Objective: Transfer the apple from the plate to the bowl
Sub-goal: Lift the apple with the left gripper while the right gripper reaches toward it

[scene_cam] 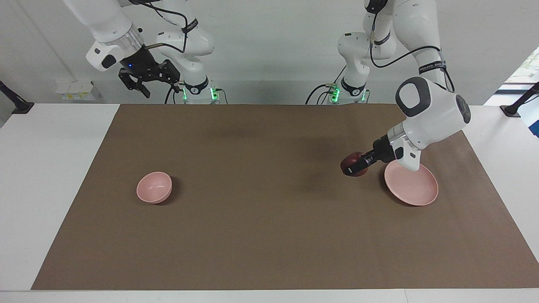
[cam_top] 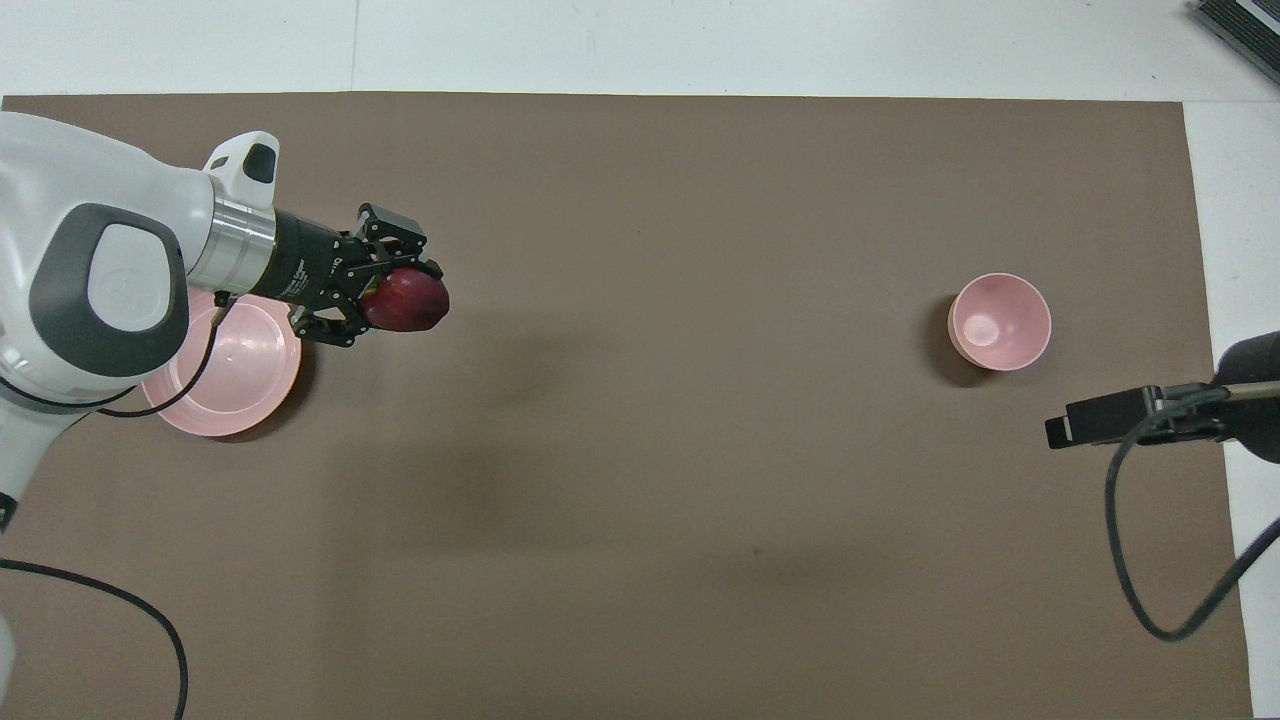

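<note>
Apple [scene_cam: 353,163], small, round, dark red: held off the worktop [scene_cam: 261,219] in the left hand [scene_cam: 358,165], over bare brown mat just beside the wide shallow pale pink plate [scene_cam: 414,189]. Left hand is clamped across its widest part. Judged firm, fairly light, with smooth waxy skin that may slip or bruise; a grip across the middle suits it. Small deep pale pink bowl [scene_cam: 154,187] stands well apart, toward the right arm's end. Right hand [scene_cam: 145,82] waits raised, fingers spread, holding nothing.
</note>
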Controlling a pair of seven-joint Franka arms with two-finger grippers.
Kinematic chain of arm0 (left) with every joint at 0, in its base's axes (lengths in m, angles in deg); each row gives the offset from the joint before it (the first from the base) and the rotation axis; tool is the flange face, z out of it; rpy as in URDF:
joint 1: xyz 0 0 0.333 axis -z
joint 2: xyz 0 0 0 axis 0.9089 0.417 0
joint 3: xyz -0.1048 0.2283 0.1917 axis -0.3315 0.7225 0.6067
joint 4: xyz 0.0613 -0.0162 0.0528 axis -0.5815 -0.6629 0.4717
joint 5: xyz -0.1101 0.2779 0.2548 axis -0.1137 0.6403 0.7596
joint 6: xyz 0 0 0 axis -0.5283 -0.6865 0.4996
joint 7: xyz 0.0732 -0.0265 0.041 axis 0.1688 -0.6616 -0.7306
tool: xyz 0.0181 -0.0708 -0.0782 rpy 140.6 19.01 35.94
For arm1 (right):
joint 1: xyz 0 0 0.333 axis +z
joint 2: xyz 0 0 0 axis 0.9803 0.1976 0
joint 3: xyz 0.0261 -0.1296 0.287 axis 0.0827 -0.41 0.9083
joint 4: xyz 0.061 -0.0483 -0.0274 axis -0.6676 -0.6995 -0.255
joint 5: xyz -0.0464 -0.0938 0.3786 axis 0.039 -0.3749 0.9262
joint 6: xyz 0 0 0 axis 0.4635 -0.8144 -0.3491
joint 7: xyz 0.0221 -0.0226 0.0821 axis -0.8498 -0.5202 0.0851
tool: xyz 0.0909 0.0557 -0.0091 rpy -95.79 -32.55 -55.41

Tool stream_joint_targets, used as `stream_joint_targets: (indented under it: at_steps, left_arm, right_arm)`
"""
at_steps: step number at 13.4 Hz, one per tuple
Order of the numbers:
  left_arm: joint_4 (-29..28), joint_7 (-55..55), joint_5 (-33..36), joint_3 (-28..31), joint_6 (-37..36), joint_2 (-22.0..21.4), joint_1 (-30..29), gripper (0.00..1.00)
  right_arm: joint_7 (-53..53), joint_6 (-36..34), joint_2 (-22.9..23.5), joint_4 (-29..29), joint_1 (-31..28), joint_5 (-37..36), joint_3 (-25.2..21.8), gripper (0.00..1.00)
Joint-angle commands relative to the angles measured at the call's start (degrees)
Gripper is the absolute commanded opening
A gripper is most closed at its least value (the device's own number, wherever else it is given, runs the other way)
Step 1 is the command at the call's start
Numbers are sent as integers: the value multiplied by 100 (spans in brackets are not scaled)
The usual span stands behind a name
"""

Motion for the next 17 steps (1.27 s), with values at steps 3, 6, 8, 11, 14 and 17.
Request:
stream_joint_targets:
  at_steps: [3,6,8,11,14,17]
  left_arm:
    - [184,-1391,-1408,-372,-481,68,10,0]
    - [140,-1779,-2034,-634,-851,24,28,0]
    - [122,-1779,-2586,-898,-878,15,28,0]
    - [131,-1875,-3465,-1346,-756,7,28,0]
    - [78,-2298,-4152,-1785,-537,-37,36,0]
    - [-54,-2499,-4978,-2137,-282,-90,36,0]
  right_arm:
    - [16,85,-154,-426,-116,1005,-14,100]
    - [-45,163,-128,-628,-204,1769,-14,100]
    - [-246,225,-172,-935,-327,2593,-23,100]
    - [-1142,514,-198,-1050,-336,3281,-14,100]
    - [-1074,1435,-426,-1726,-214,4134,56,100]
    - [-1169,1684,-427,-1824,-72,4756,47,100]
